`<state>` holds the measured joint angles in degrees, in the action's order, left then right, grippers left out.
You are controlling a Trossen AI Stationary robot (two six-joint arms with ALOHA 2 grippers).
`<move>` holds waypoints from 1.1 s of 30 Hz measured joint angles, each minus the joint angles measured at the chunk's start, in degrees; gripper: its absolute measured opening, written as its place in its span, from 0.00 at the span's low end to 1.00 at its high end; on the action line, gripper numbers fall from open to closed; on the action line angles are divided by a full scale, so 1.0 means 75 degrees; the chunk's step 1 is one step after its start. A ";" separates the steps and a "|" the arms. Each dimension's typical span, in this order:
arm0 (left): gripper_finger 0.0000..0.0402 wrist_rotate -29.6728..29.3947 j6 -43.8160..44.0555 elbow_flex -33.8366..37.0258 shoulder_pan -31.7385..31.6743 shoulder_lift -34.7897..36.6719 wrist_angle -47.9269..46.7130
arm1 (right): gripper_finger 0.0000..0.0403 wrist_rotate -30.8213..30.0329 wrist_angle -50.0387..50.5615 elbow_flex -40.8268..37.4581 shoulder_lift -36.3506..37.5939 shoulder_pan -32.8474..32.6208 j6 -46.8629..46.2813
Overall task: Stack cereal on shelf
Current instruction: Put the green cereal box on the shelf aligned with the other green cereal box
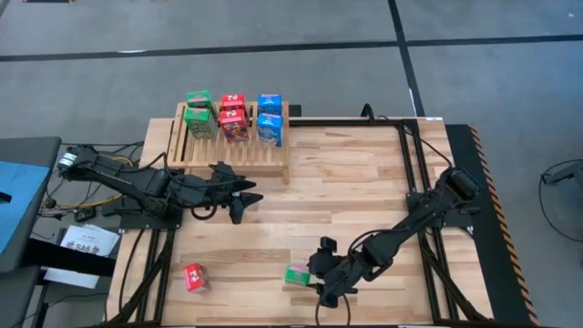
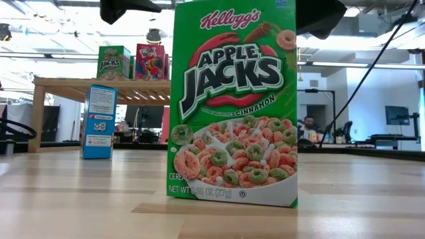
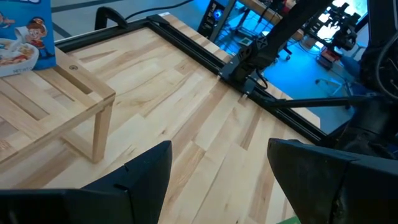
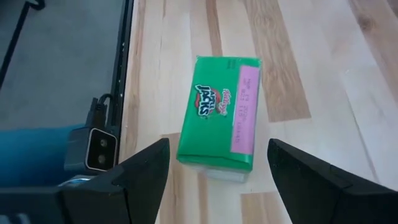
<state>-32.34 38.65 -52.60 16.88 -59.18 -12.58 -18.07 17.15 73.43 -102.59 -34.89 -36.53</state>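
The worktop (image 1: 364, 182) carries the shelf (image 1: 232, 150) at its far edge, where six boxes are stacked in three columns — green (image 1: 199, 111), red (image 1: 233, 117), blue (image 1: 269, 117). Near the front edge a green box (image 4: 219, 112) stands upright, long axis vertical, its printed face turned to the low camera. The right claw (image 1: 321, 276) is held above it, jaws wide open, nothing gripped. A red box (image 1: 194, 277) lies well apart on the left. The left claw (image 1: 244, 200) hangs before the shelf, parted and empty.

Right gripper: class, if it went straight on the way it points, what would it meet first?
Probably the small green cardboard cereal box, between the open right gripper's fingers; how far off is unclear.
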 joint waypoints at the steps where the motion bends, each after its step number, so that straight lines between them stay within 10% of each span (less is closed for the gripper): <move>1: 0.63 0.0000 0.0000 0.0000 0.0000 0.0000 -0.0003 | 0.74 0.0000 -0.0003 -0.0001 0.0000 0.0000 -0.0074; 33: 0.63 -0.0070 -0.0003 -0.0006 0.0000 0.0006 -0.0134 | 0.74 -0.0003 -0.0382 0.0000 -0.0367 0.0117 -0.0094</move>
<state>-32.86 38.63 -52.64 16.88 -59.13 -13.58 -18.09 14.28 73.43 -105.34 -34.02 -37.24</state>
